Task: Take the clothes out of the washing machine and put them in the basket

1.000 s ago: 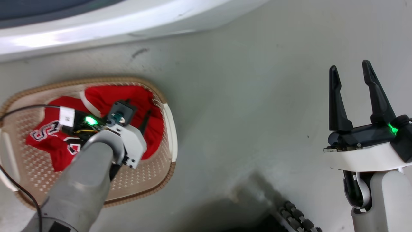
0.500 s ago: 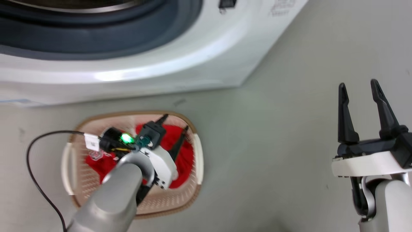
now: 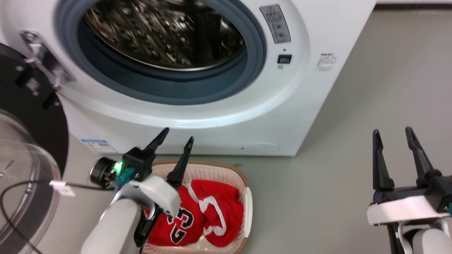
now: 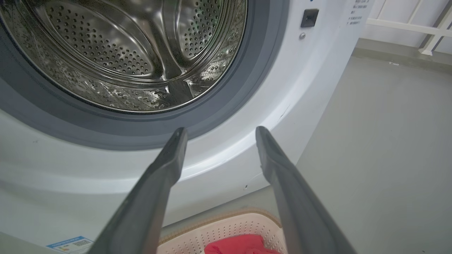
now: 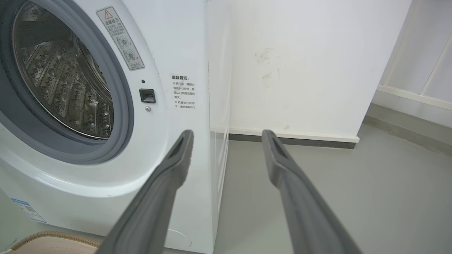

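Head view, containers: the washing machine [image 3: 219, 116] stands with its door [image 3: 31, 141] swung wide at 9 o'clock of the porthole. Its drum [image 4: 116, 53], examined in the left wrist view, presents perforated steel over all of the wall that can be seen. The basket [image 3: 215, 173] sits on the grey floor [image 3: 317, 197] at 6 o'clock of the porthole, just beside the machine's front panel. It holds the clothes [image 3: 215, 211]: red fabric with white trim and black-and-white digits, heaped toward the basket's 3 o'clock side. Whether one or two garments make up the heap cannot be told.

Left gripper [image 3: 178, 134]: fingers spread apart with nothing between them, tips raised in front of the machine's lower panel and pointing toward 1 o'clock. The clothes lie at 5 o'clock of those tips, apart from them. The gripper body overlaps the heap's 9 o'clock edge in this view, and contact there cannot be determined. The left wrist view shows red fabric at 6 o'clock, under the gap between the fingers.

Right gripper [image 3: 392, 131]: fingers likewise parted and holding nothing, over the floor at 3 o'clock of the basket, well apart from the clothes.
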Controlling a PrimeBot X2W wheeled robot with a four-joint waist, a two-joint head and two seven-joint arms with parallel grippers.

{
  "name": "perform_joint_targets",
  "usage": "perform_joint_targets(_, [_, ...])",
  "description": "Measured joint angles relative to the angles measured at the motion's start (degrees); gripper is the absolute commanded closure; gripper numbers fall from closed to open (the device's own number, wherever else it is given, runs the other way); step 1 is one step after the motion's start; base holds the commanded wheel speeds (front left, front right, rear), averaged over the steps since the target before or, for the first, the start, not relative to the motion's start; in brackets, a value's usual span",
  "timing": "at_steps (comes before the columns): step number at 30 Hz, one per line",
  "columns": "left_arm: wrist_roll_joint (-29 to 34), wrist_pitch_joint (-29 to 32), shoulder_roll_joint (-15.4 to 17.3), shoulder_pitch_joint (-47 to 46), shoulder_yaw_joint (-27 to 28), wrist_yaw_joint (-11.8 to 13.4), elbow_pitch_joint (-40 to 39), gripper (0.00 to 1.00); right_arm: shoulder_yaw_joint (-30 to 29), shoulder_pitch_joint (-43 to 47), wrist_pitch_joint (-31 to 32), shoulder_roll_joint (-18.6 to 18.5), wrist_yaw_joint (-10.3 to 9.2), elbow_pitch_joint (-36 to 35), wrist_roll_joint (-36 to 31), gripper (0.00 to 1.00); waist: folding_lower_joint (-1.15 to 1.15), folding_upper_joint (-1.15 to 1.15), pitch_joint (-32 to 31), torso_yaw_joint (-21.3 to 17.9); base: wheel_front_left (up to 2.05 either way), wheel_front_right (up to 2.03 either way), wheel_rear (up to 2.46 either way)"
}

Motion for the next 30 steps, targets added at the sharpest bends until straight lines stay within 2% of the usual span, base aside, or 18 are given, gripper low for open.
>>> perform_joint_targets(5, [2.2, 0.0, -0.4, 6.9, 6.5, 1.4, -6.5, 0.00, -0.1, 3.2, 0.0, 0.0, 0.00, 0.1, 0.0, 0.00, 0.00, 0.00, -5.0, 1.9, 0.00, 0.00, 0.00])
perform_joint_targets(12, [6.1, 0.0, -3.4, 19.0, 15.5, 4.2, -15.3, 0.00, 0.7, 7.4, 0.0, 0.0, 0.00, 0.0, 1.2, 0.00, -0.01, 0.00, -11.5, 3.1, 0.00, 0.00, 0.00])
perform_joint_targets(17, [10.6, 0.0, -6.2, 25.5, 17.9, 5.4, -18.8, 0.00, 0.7, 10.0, 0.0, 0.0, -0.01, -0.7, 3.4, 0.00, -0.01, 0.00, -14.8, 3.2, 0.00, 0.00, 0.00])
perform_joint_targets(18, [10.8, 0.0, -7.8, 27.4, 20.0, 6.1, -19.8, 0.00, 0.9, 10.6, 0.0, 0.0, 0.00, -0.8, 3.4, 0.00, 0.00, 0.00, -15.6, 3.0, 0.00, 0.00, 0.00])
perform_joint_targets(20, [11.5, 0.0, -8.8, 28.9, 21.4, 6.4, -20.7, 0.00, 0.7, 11.2, 0.0, 0.0, 0.00, -0.9, 3.5, 0.00, 0.00, 0.00, -16.1, 2.8, 0.00, 0.00, 0.00])
perform_joint_targets(30, [15.4, 0.0, -11.0, 32.2, 24.5, 6.0, -22.1, 0.00, 1.1, 13.2, 0.0, 0.0, -0.01, -1.0, 3.7, 0.00, 0.00, 0.00, -17.4, 2.2, 0.00, 0.00, 0.00])
